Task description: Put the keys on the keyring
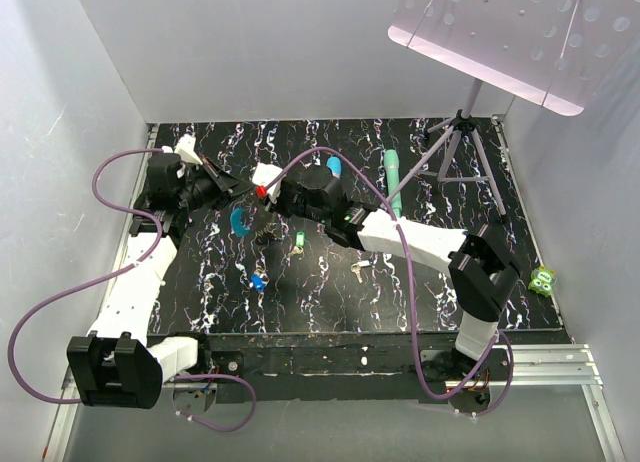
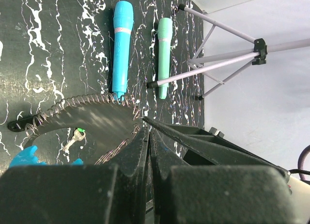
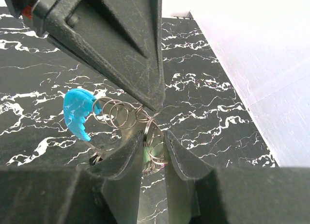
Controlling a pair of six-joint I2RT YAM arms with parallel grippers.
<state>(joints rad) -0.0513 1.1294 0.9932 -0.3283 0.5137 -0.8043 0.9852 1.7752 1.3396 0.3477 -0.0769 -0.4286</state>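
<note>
Right wrist shows us right fingers barely parted around the keyring coil, left fingers clamped on it at 12 o'clock; top external hides both grips.

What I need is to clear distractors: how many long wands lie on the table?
2. A long bright blue stick-shaped wand and a long teal-green stick-shaped wand lie side by side toward the black marbled table's far side, near the grey tripod legs. Others may be hidden.

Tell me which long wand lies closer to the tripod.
The teal wand: a tripod leg crosses over it, while the blue wand lies clear of it.
</note>
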